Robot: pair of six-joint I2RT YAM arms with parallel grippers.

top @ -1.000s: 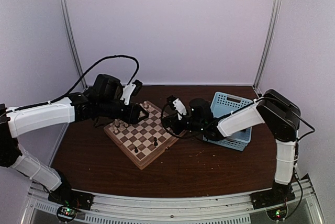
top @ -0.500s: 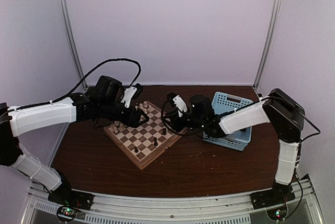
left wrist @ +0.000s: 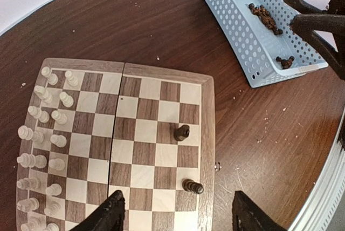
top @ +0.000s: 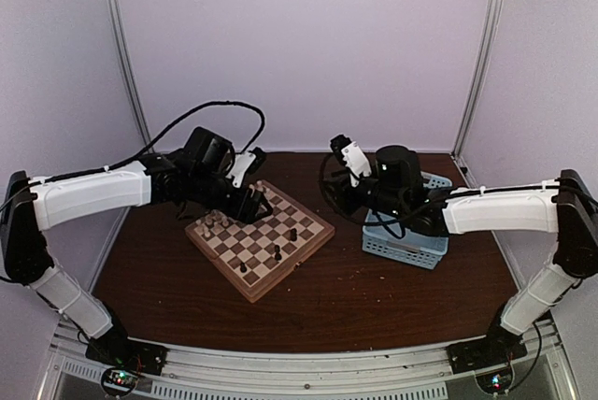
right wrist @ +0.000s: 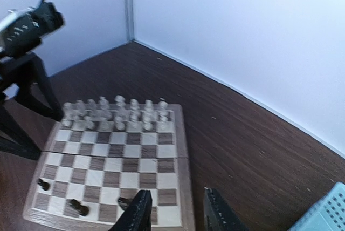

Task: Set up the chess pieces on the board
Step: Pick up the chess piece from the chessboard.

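Spreading under everything, the dark desk (top: 374,297) carries the board (top: 266,290), turned corner-on to the arms. The basket (top: 402,249) sits just beside the board's right corner, not touching it. Since a second ago the right arm has drawn back from the board's right edge and risen over the basket. The right gripper (right wrist: 177,201) hangs with jaws partly apart and nothing between them. The left arm has shifted a little toward the basket; the left gripper (left wrist: 178,194) is spread wider than before, empty, above the board's left part. Cream pieces (left wrist: 46,134) fill two rows along the far-left edge. A dark piece (top: 292,234) now stands alone near where the right gripper hung. Two more dark pieces (top: 277,252) stand toward the near-right edge, one in the outermost row by the border. Between them and the cream rows the middle squares lie open. A few brown pieces (left wrist: 264,15) lie in the basket. Bare desk runs wide before the board's near corner
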